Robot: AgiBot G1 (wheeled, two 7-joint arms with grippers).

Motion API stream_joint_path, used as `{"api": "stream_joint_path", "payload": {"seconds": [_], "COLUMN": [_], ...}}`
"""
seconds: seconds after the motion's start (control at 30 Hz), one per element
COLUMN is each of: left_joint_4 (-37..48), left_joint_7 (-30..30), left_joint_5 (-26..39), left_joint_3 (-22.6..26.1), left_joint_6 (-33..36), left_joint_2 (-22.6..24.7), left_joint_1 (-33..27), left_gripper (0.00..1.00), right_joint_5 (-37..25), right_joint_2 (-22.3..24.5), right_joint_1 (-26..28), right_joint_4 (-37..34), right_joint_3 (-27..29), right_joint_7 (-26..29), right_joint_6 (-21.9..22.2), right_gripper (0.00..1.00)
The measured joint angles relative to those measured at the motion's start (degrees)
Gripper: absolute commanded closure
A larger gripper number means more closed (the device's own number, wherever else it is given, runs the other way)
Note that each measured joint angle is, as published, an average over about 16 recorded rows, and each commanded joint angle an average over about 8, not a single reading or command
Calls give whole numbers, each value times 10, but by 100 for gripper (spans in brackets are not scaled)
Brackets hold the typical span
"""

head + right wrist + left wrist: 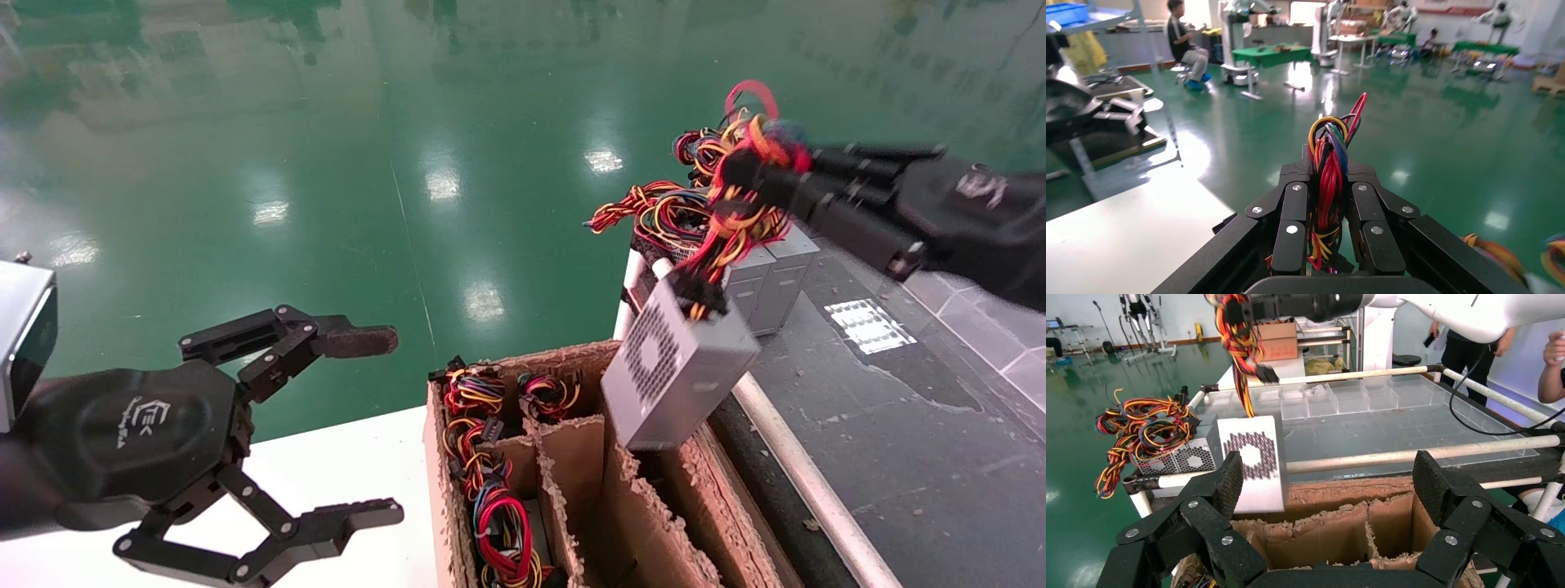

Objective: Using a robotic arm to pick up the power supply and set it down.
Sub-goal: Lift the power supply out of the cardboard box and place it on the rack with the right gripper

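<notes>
We are seeing the right gripper (pixel 776 175) reaching in from the right of the head view, its fingers (pixel 1291 211) pinched tight on the wire bundle (pixel 1329 184) of the power supply (pixel 678 371). The bundle is mostly red, with yellow, blue and black strands showing between the fingers in the right wrist view. The grey box is hanging by those wires, clear of any surface and tilted, with its perforated face turned toward the left and its lower corner just above the far right end of the cardboard box (pixel 564 457). In the left wrist view the same power supply (pixel 1253 462) is dangling in front of that box's torn rim.

We are noting that the cardboard box is divided into compartments; the left ones are holding more wire bundles (pixel 490 490). Behind the hanging unit, other grey supplies (pixel 776 278) with yellow-orange wiring are sitting on the dark table (pixel 882 457) beyond the white rail (pixel 805 482).

The left gripper (pixel 372 425) is hovering over the white surface (pixel 343 482) left of the cardboard box, fingers spread wide and holding nothing.
</notes>
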Motion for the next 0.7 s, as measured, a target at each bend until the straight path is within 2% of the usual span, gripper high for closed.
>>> {"api": "stream_joint_path", "payload": {"seconds": [0.7], "left_joint_4": [0], "left_joint_7": [0], "left_joint_5": [0], "left_joint_3": [0], "left_joint_6": [0], "left_joint_2": [0], "left_joint_1": [0], "left_gripper": [0], "right_joint_5": [-45], "right_joint_2": [47], "right_joint_1": [91], "right_joint_4": [-145], "right_joint_3": [0], "right_joint_7": [-60], "right_joint_6": [-56], "right_gripper": [100]}}
